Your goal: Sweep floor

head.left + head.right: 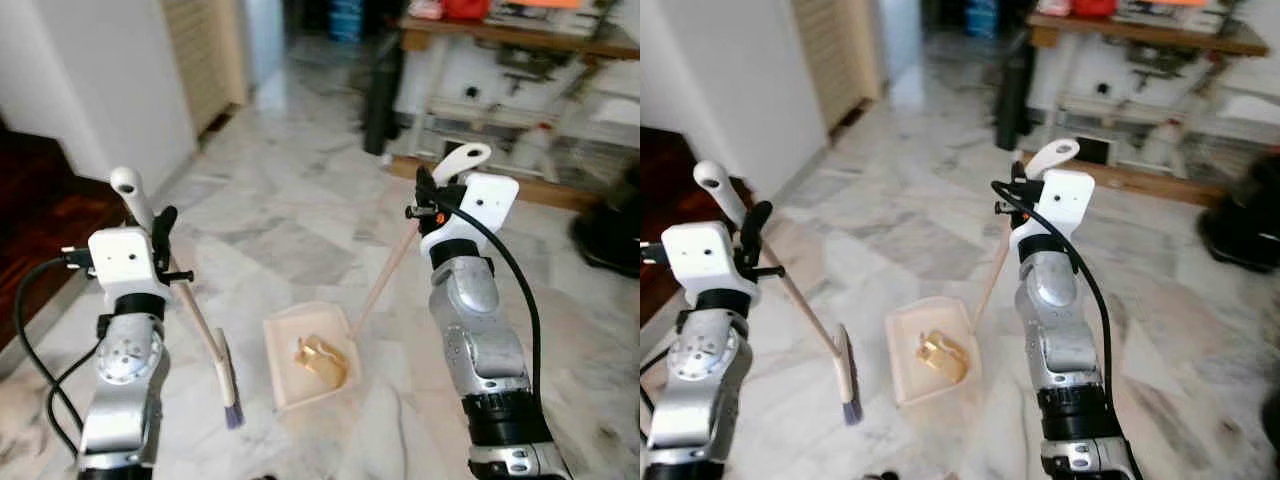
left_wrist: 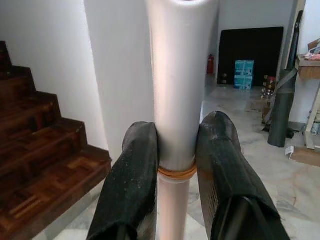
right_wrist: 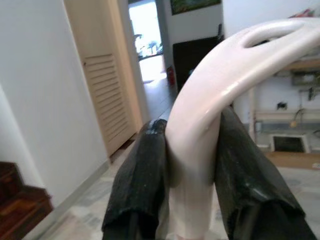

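Observation:
A cream dustpan point(image 1: 305, 350) rests on the marble floor between my arms, holding a crumpled yellow-brown scrap point(image 1: 322, 360). Its long handle point(image 1: 385, 272) slants up to my right gripper point(image 1: 424, 196), which is shut on the handle's white looped top point(image 3: 200, 125). My left gripper point(image 1: 160, 240) is shut on the white grip point(image 2: 175, 100) of a small broom. The broom's wooden stick point(image 1: 200, 320) runs down to a bristle head point(image 1: 230, 385) touching the floor just left of the dustpan.
Dark wooden stairs point(image 2: 40, 160) rise at my left beside a white wall point(image 1: 110, 80). A louvred door point(image 1: 205, 55) stands beyond it. A cluttered wooden workbench point(image 1: 510, 60) spans the back right, with a dark object point(image 1: 610, 235) on the floor at far right.

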`<state>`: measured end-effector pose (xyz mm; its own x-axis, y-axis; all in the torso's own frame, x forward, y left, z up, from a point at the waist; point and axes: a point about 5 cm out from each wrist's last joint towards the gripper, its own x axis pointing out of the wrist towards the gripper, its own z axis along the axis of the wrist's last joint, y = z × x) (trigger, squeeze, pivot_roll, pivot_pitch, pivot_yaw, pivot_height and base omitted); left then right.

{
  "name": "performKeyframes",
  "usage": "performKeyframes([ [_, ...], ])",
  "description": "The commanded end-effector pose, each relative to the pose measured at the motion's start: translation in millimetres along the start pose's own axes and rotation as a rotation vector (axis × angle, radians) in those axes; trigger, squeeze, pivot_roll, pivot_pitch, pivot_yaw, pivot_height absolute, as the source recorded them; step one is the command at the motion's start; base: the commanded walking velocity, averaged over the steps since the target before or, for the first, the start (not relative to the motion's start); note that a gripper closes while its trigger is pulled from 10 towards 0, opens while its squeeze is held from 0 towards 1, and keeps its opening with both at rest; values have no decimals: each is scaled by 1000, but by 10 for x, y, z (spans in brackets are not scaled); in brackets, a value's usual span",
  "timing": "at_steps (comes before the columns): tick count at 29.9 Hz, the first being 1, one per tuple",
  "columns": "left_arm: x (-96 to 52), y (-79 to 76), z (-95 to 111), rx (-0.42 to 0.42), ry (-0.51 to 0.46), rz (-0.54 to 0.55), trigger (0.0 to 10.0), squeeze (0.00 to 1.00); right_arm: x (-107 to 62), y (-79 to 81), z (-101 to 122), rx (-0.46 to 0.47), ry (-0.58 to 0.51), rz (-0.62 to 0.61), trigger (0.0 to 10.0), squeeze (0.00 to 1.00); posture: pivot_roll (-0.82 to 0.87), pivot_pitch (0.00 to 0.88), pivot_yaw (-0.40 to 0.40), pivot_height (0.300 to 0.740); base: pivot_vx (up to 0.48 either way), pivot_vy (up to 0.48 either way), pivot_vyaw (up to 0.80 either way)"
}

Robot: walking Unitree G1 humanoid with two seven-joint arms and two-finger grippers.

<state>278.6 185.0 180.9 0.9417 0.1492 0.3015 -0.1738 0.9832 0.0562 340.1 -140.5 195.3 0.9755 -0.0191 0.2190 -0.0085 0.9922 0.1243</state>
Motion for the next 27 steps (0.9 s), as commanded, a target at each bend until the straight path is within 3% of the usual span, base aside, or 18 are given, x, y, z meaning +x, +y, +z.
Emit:
performKeyframes([
  [1,8,-3,132,24,-61,-16,10000,0,40,41,101,8,-50,10,10000,0,26,0,-30,740,0,0,800],
  [11,56,-83,115,20,-50,-68,10000,0,-35,106,85,31,-55,2,10000,0,-24,0,0,740,0,0,800],
  [27,43,-198,146,26,-49,-125,10000,0,-105,-37,-83,80,6,-86,10000,0,-16,0,38,740,0,0,800],
])
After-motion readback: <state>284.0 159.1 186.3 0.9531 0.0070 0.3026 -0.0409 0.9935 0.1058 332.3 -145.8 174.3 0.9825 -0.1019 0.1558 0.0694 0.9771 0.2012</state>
